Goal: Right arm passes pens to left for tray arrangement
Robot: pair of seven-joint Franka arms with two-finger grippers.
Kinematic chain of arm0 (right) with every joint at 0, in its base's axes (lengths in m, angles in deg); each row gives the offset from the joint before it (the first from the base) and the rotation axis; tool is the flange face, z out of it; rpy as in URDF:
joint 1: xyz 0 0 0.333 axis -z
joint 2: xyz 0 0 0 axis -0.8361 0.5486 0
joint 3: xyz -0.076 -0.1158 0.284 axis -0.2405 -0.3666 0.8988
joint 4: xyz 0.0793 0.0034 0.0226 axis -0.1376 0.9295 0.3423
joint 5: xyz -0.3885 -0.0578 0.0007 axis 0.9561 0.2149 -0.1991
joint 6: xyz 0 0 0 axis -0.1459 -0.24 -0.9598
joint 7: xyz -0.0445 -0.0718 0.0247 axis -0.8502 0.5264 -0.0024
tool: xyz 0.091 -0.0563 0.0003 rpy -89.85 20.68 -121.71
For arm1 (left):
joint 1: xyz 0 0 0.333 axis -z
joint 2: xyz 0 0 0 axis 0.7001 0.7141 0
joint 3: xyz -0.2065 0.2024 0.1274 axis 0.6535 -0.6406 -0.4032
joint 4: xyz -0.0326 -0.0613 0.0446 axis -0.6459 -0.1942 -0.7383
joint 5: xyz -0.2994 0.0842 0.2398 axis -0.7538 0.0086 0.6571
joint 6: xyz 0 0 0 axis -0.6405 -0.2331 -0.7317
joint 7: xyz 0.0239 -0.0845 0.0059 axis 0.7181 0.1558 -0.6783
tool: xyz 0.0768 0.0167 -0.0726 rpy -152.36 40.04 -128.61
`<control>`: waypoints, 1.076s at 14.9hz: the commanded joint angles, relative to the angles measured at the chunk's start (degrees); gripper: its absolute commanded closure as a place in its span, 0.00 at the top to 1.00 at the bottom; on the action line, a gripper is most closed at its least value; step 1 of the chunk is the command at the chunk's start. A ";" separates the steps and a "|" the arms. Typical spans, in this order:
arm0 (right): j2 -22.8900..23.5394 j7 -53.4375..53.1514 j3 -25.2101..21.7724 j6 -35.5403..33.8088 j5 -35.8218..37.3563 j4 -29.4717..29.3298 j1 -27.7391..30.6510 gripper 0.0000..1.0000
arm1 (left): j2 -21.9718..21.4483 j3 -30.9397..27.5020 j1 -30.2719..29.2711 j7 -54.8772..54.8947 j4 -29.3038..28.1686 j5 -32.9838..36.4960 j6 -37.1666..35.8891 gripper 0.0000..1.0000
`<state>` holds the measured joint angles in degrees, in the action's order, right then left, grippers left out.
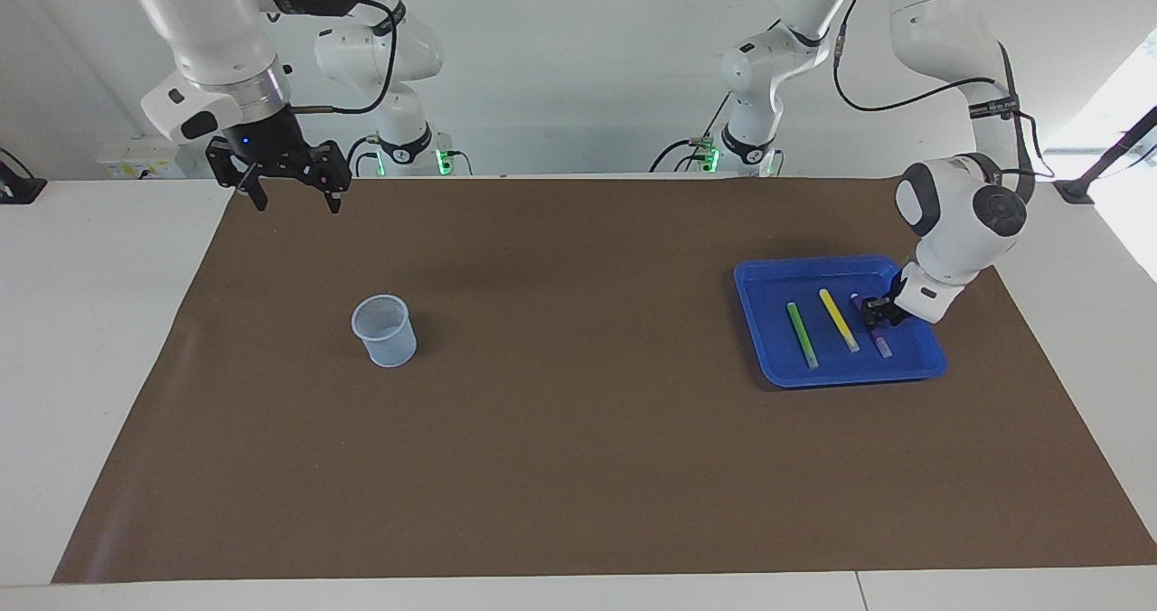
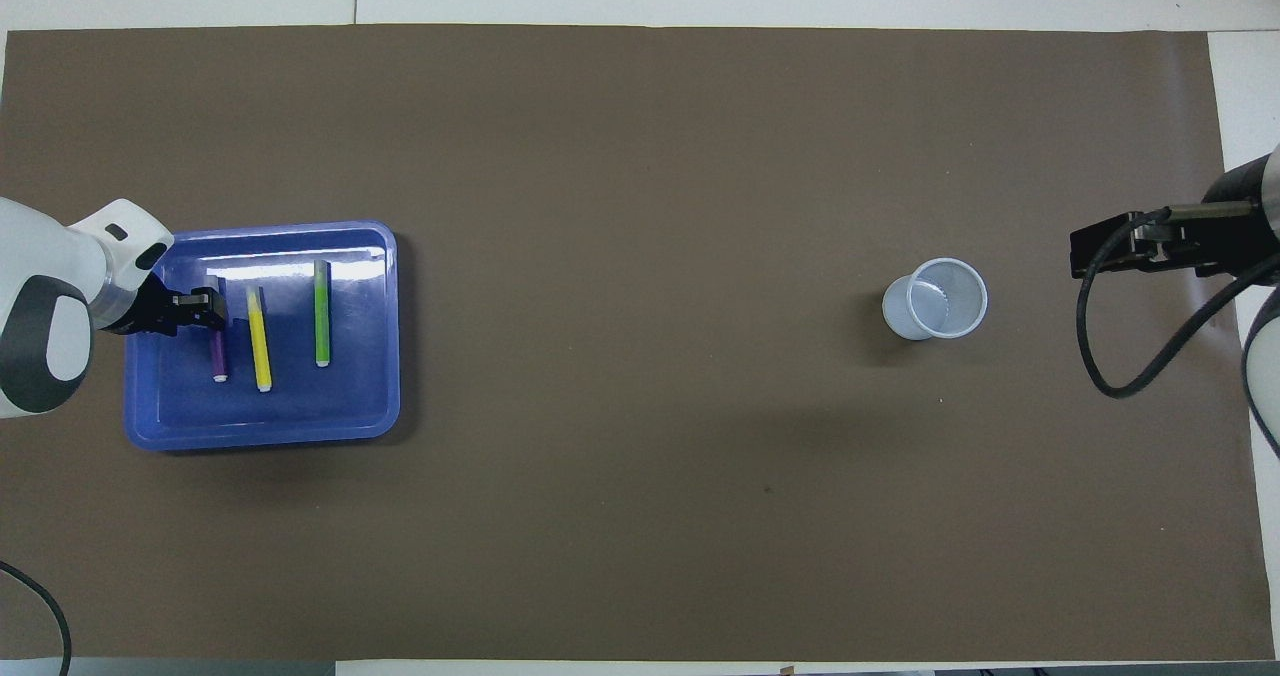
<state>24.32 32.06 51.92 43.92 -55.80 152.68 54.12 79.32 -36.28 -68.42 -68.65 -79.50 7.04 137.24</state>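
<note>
Surface: brown mat (image 1: 578, 412), blue tray (image 1: 768, 358) toward left arm's end.
Pens: green pen (image 1: 802, 334), yellow pen (image 1: 840, 320), purple pen (image 1: 878, 340) lying in tray; probably light, stiff, slick; grip mid-barrel.
Left gripper (image 1: 875, 312): low over purple pen; finger state, cannot tell.
Right gripper (image 1: 294, 197): fingers apart, waiting above mat edge.
</note>
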 commanded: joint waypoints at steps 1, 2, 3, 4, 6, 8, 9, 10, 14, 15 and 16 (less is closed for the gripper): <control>0.46 1.68 -2.35 -1.66 -3.67 -1.52 -0.12 1.00 | -0.18 0.25 -0.62 0.26 -0.38 1.14 0.81 1.00; 0.46 1.68 -2.36 -1.57 -3.59 -1.52 -0.20 1.00 | -0.09 0.34 -0.54 0.08 -0.29 1.14 0.72 1.00; 0.46 1.68 -2.36 -1.49 -3.68 -1.52 -0.21 1.00 | -0.09 0.34 -0.45 -0.09 -0.03 1.05 0.63 1.00; 0.46 1.42 -2.36 -1.49 -3.85 -1.43 -0.21 1.00 | -0.09 0.34 -0.36 -0.09 0.14 0.96 0.54 1.00; 0.46 1.33 -2.62 -1.14 -4.38 -1.34 -0.21 1.00 | -0.18 0.43 0.17 -0.09 1.89 0.96 -1.29 1.00; 0.46 1.07 -2.53 -1.05 -4.12 -1.34 -0.29 1.00 | -0.35 0.69 1.13 -0.09 4.61 0.96 -4.89 1.00; 0.37 0.98 -2.53 -1.22 -3.51 -1.34 -0.73 1.00 | -0.53 0.69 1.66 -0.18 5.85 0.70 -6.39 1.00; 0.28 0.80 -2.44 -1.14 -3.33 -1.34 -0.91 1.00 | -0.79 0.69 2.36 -0.27 7.16 0.61 -7.88 1.00; 0.20 0.18 -2.09 -1.31 -2.10 -0.99 -0.91 1.00 | -3.07 1.31 3.33 -0.62 11.83 -1.67 -14.48 1.00; 0.11 0.10 -2.00 -1.31 -1.83 -0.82 -0.91 1.00 | -3.69 1.74 3.33 -0.62 11.92 -1.67 -15.36 1.00; 0.11 0.18 -2.00 -1.40 -1.83 -0.81 -0.82 1.00 | -4.56 2.53 3.42 -0.62 12.18 -1.67 -16.24 1.00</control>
<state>24.34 32.21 49.94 43.69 -58.41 152.27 53.35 76.75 -34.29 -65.58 -68.89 -67.72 6.29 123.63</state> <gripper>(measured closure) 0.000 0.000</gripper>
